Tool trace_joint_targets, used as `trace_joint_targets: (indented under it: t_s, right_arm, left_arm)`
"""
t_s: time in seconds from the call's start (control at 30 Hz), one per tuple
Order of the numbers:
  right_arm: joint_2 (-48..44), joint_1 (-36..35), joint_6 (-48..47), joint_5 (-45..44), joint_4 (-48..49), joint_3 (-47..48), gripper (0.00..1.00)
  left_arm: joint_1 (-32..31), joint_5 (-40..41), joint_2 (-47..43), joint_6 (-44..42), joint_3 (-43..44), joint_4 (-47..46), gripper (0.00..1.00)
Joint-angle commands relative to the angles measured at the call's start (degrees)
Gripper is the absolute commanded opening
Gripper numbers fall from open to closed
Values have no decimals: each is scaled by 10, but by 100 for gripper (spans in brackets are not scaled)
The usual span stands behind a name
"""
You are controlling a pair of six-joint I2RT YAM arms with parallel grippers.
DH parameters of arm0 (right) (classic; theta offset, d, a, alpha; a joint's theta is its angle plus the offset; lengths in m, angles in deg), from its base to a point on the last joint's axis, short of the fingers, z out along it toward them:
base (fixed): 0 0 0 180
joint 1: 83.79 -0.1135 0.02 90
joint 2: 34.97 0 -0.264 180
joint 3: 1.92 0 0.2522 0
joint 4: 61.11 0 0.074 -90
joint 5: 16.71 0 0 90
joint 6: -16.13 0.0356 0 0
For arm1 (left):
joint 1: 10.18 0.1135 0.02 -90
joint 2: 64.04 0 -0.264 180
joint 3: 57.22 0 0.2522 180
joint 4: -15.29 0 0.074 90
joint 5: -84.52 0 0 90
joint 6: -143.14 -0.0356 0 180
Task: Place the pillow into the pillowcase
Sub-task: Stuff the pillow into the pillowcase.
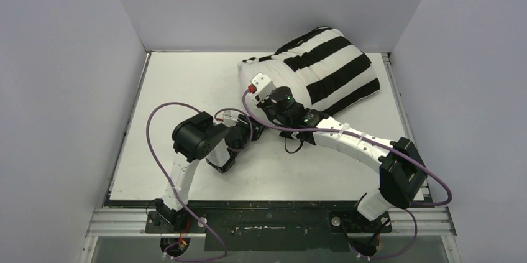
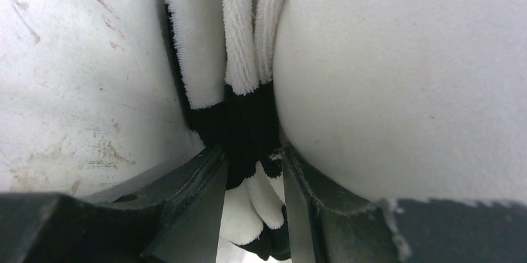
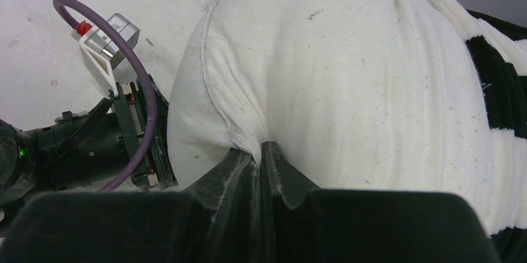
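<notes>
The pillow (image 1: pixel 260 67) sits mostly inside the pillowcase (image 1: pixel 339 67), near end exposed.

Pillow (image 1: pixel 264 67) mostly hidden inside pillowcase (image 1: pixel 339 67). Left gripper (image 2: pixel 253 170): tips hidden under right arm (image 1: pixel 354 142) in top view; own view shows pillowcase fold between fingers (image 2: pixel 199 213), pinched or slack unclear. There pillow blurred, cut off at right edge.
</notes>
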Motion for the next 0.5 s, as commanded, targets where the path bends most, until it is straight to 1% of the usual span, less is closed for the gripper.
trace_joint_targets:
  t_s: [0.0, 0.13, 0.23, 0.47]
  right_arm:
    - [-34, 24, 4, -39, 63, -2, 0]
    - [-34, 27, 3, -43, 64, -6, 0]
    - [-38, 31, 6, -46, 67, -14, 0]
    - [-53, 35, 14, -36, 63, -9, 0]
  left_arm:
    - [-13, 8, -16, 46, 1, -60, 35]
    - [-28, 38, -46, 81, -27, -48, 33]
    - [-34, 32, -51, 87, -4, -27, 30]
    - [-44, 46, -48, 63, 34, 21, 28]
